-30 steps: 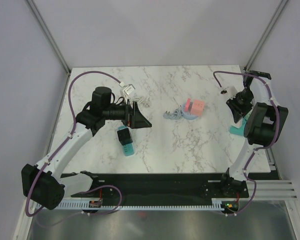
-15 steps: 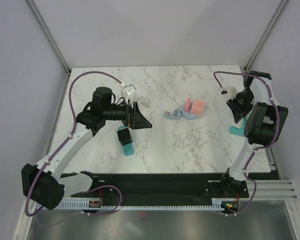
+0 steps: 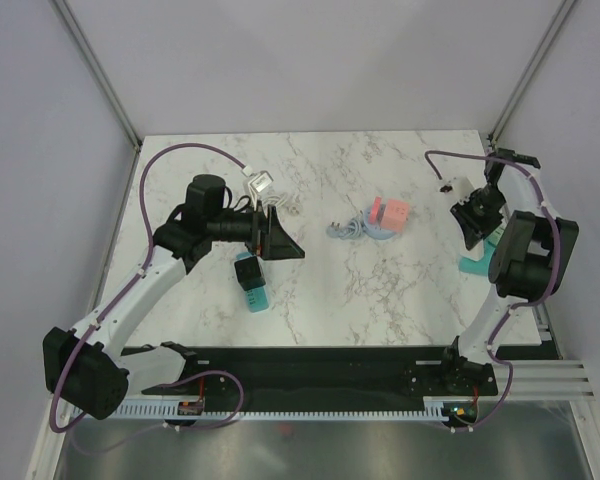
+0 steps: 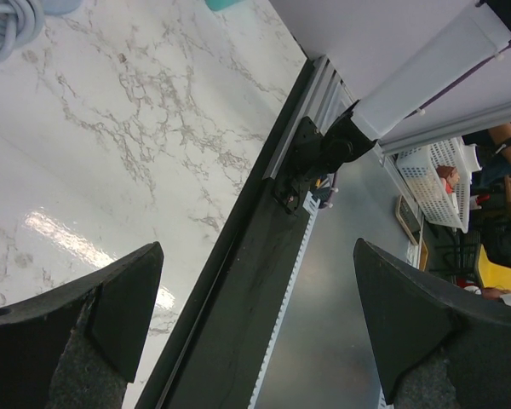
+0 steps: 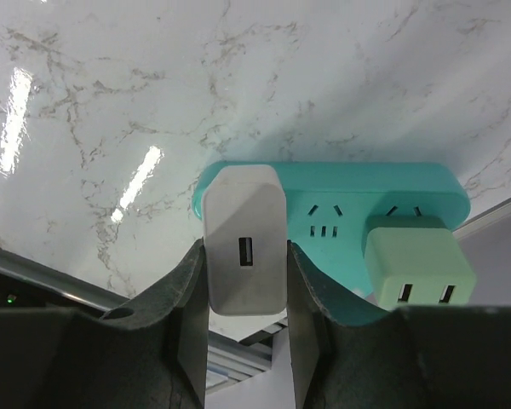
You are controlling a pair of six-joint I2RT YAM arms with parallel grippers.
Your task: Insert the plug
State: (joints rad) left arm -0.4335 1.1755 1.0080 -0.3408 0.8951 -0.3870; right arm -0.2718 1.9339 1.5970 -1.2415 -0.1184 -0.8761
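My right gripper (image 5: 245,285) is shut on a white USB charger plug (image 5: 245,251), one finger on each side. The plug sits over the left end of a teal power strip (image 5: 358,200); its prongs are hidden, so I cannot tell whether they are in the socket. A pale green plug (image 5: 417,268) sits in the strip's right end. In the top view the right gripper (image 3: 477,215) is at the table's right edge over the teal strip (image 3: 472,262). My left gripper (image 3: 280,243) hangs open and empty over the left half of the table, also seen in its wrist view (image 4: 257,247).
A black and teal power strip (image 3: 250,280) lies under the left arm. White adapters (image 3: 258,184) lie at the back left. A pink cube adapter (image 3: 389,214) with a coiled grey cable (image 3: 352,229) lies mid-table. A black rail (image 4: 238,281) runs along the near edge.
The right wrist has shifted slightly toward the front of the table with the white plug in it. The left arm has not moved.
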